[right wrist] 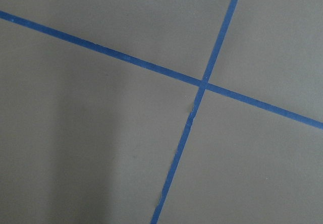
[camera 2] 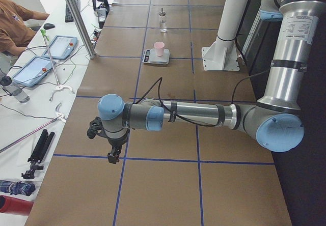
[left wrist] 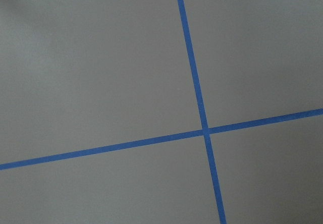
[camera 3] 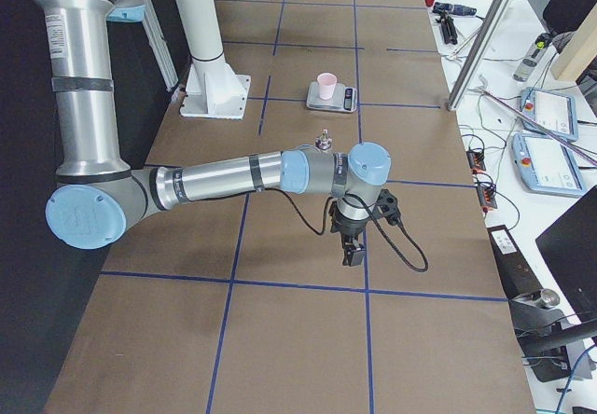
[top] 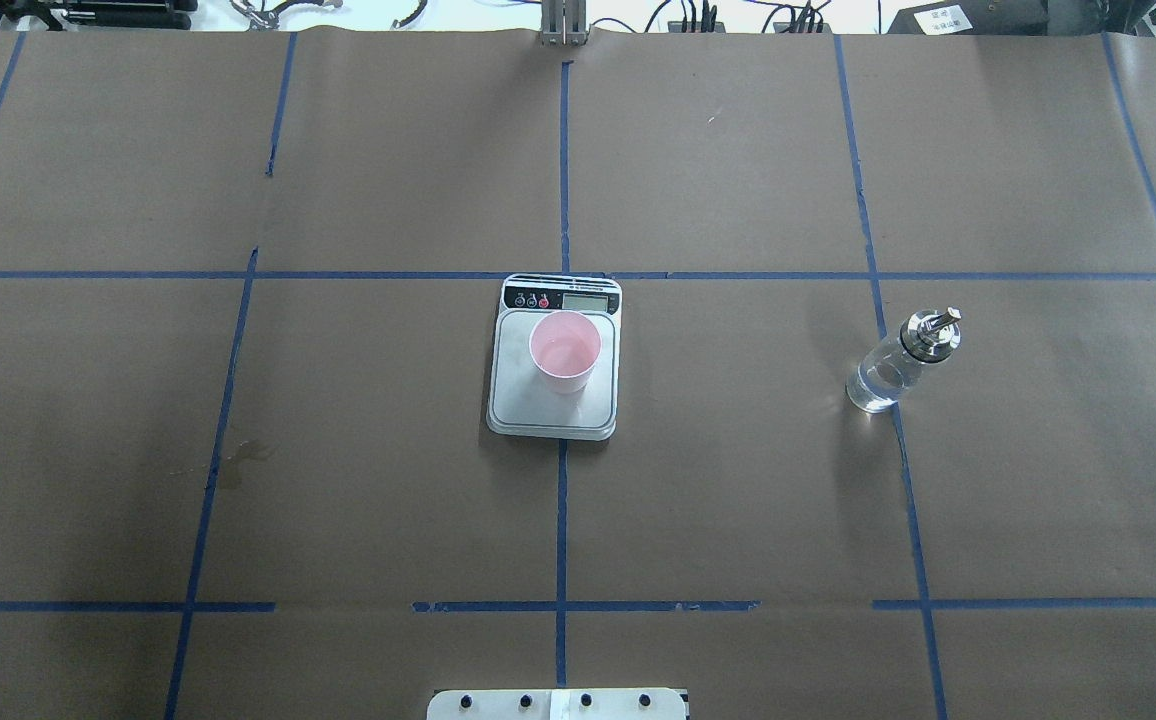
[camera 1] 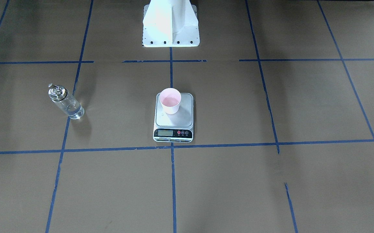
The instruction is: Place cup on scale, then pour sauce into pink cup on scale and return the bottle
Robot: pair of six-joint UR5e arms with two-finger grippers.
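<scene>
The pink cup [camera 1: 170, 101] stands upright on the scale [camera 1: 174, 122], on the half of its steel plate away from the display; it also shows in the overhead view [top: 565, 350]. The clear glass bottle [top: 898, 362] with a metal spout stands upright on the table on my right side, well apart from the scale, with clear sauce in its lower part. My left gripper [camera 2: 113, 157] hangs well above the table's left end and my right gripper [camera 3: 353, 254] over the right end. Both are far from the objects, and I cannot tell whether they are open or shut.
The table is covered in brown paper with a grid of blue tape [top: 562, 180]. The robot's white base [camera 1: 170, 26] stands behind the scale. An operator [camera 2: 12, 25] and tablets [camera 2: 61, 46] are at a side bench. Both wrist views show only paper and tape.
</scene>
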